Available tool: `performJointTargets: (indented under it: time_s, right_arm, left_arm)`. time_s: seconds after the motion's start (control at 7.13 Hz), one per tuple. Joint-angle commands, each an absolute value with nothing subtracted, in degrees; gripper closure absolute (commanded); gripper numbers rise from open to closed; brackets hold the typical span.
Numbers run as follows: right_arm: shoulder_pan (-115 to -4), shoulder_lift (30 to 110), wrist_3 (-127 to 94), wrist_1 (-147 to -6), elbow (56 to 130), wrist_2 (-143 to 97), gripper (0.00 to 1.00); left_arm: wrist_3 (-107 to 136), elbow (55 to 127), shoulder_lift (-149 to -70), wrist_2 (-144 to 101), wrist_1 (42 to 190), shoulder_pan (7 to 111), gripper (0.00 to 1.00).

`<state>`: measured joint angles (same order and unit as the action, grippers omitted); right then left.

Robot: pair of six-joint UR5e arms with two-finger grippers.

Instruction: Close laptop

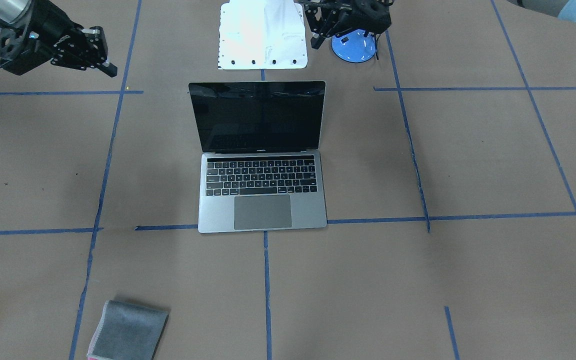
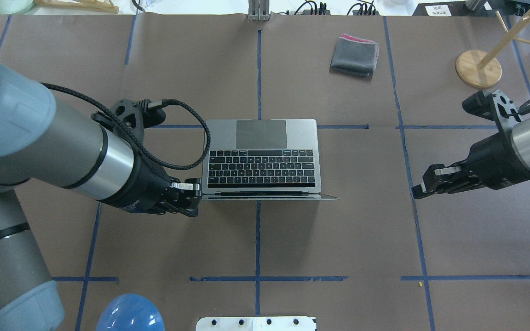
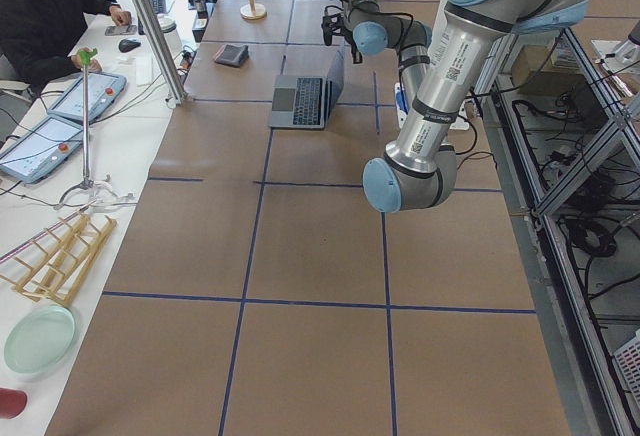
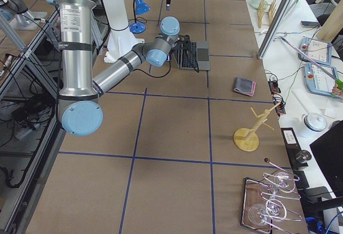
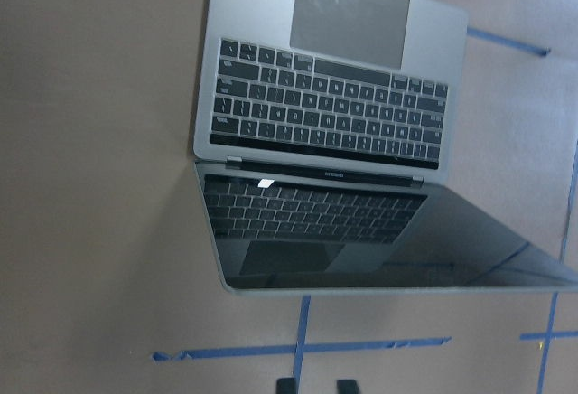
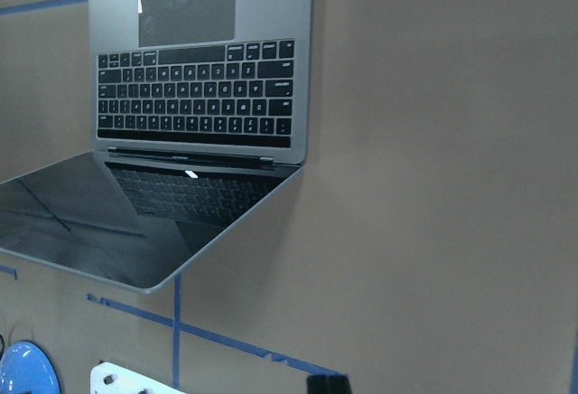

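Observation:
The laptop (image 1: pixel 262 200) lies open at the table's middle, its black screen upright and its keyboard toward the far side; it also shows in the overhead view (image 2: pixel 260 165) and both wrist views (image 5: pixel 325 96) (image 6: pixel 199 96). My left gripper (image 2: pixel 196 198) hovers just off the screen's left end and higher than its top edge, apart from it; its fingertips (image 5: pixel 287 385) show close together, holding nothing. It sits at the top of the front view (image 1: pixel 318 40). My right gripper (image 2: pixel 416 193) is shut and empty, well off to the laptop's right (image 1: pixel 110 67).
A folded grey cloth (image 2: pixel 354 55) lies beyond the laptop on the far right. A wooden stand (image 2: pixel 479 69) is at the far right. A blue dome (image 2: pixel 129 312) and a white plate (image 2: pixel 256 323) sit by the robot's base. Blue tape lines cross the brown table.

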<state>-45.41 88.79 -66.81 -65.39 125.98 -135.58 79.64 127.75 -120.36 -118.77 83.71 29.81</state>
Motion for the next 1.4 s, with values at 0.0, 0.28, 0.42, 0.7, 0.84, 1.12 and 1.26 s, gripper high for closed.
performJointTargets:
  time_s: [0.0,0.28,0.42,0.7,0.84,1.12,1.26]
  right_arm:
    - [-35.6,85.0,-70.2,-65.0,125.9,-124.3,1.0]
    - [-30.9,83.9,-70.7,-65.0,125.7,-119.9,1.0]
    - [-27.1,82.9,-70.8,-65.0,125.2,-116.1,1.0]
    - [-21.3,80.4,-70.8,-65.0,124.1,-106.8,1.0]
    - [-20.7,80.3,-70.7,-65.0,123.9,-104.3,1.0]
    - [-21.2,79.4,-70.6,-65.0,123.5,-101.7,1.0]
    - [-21.7,78.9,-70.6,-65.0,123.1,-100.1,1.0]
  left_arm:
    - [79.5,123.5,-123.0,-115.5,83.8,26.3,0.99]
    - [79.5,122.0,-123.6,-115.6,83.8,25.9,1.0]
    - [79.5,121.0,-123.6,-115.5,84.0,25.8,1.0]
    - [79.5,119.6,-123.6,-115.2,84.7,25.8,1.0]
    - [79.5,118.3,-123.8,-113.7,85.1,25.8,1.0]
    - [79.4,116.3,-124.5,-113.6,85.5,25.6,1.0]
    - [79.4,115.7,-124.5,-113.6,86.3,25.7,1.0]
